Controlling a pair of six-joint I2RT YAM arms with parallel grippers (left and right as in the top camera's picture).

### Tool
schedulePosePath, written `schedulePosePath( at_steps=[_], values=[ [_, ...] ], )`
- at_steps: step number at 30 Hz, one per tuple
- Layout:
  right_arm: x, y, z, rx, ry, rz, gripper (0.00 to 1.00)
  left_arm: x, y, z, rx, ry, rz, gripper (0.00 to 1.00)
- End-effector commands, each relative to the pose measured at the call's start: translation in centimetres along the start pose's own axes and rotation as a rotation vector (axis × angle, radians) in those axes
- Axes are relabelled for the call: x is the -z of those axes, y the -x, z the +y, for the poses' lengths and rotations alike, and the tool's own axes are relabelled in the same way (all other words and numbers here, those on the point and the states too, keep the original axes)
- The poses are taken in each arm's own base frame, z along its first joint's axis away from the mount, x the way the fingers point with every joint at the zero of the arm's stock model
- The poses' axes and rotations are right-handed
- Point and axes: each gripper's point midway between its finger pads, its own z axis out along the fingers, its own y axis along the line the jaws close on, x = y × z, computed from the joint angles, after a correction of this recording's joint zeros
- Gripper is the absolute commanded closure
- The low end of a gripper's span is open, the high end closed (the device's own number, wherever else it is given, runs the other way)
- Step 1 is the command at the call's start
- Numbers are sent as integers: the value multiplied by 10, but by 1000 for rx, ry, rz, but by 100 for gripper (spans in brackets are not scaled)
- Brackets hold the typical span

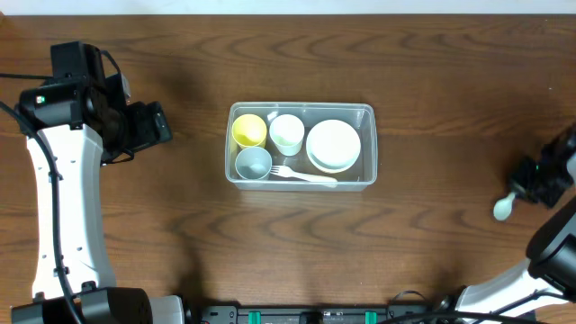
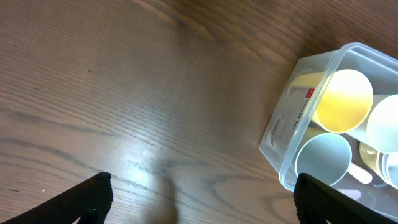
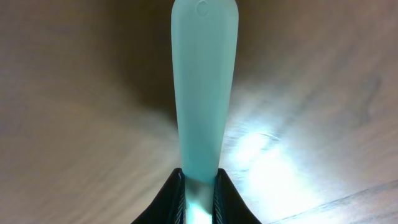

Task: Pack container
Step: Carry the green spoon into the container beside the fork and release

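Observation:
The clear rectangular container sits mid-table. It holds a yellow cup, a white cup, a grey-blue cup, stacked white bowls and a white fork. The left wrist view shows its corner with the yellow cup and the grey-blue cup. My left gripper is open and empty over bare table, left of the container. My right gripper is shut on a pale teal utensil handle; in the overhead view the utensil hangs at the far right.
Dark wood table all around. The left arm stands along the left edge, the right arm at the right edge.

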Motion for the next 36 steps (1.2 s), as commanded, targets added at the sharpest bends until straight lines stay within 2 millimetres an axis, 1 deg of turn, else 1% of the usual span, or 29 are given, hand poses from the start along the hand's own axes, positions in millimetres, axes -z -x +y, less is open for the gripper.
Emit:
schedulePosePath(
  at_steps=[1,3,5,7,8,10,12,14,15,17,20,22,25,27,29,32,36],
  values=[
    [67,33,44,95,70,-192,99,-1,-2,1,14,-3,10,7],
    [105,37,77,204,136,-279,99,-1,-2,1,14,-3,10,7],
    [144,34,113,328,212,-364,99,-1,-2,1,14,-3,10,7],
    [185,22,152,488,285,-459,99,-1,-2,1,14,-3,10,7],
    [201,14,168,566,310,-498,99,-1,-2,1,14,-3,10,7],
    [232,-12,206,776,359,-576,99,-1,-2,1,14,-3,10,7],
    [251,-42,236,960,388,-632,99,-1,-2,1,14,-3,10,7],
    [263,-79,267,1154,421,-667,99,-1,-3,1,14,-3,13,7],
    [266,-96,279,1236,436,-675,99,-1,-3,1,15,-2,14,7],
    [268,-137,305,1438,467,-687,99,-1,-4,2,15,-1,18,7],
    [262,-193,329,1732,495,-686,95,-1,-5,2,16,-1,22,7],
    [259,-222,340,1855,519,-678,96,-1,-5,2,15,-1,22,7],
    [248,-257,353,1974,551,-642,99,-1,-5,2,15,-1,22,7],
    [236,-273,360,2018,561,-592,99,-1,-5,2,16,-1,21,7],
    [218,-285,363,2051,558,-525,99,-1,-5,2,16,-1,22,7],
    [188,-297,363,2085,535,-407,99,-1,-5,2,15,-1,21,7],
    [155,-304,361,2102,499,-272,99,-1,-5,2,15,-1,21,7]
  ],
)
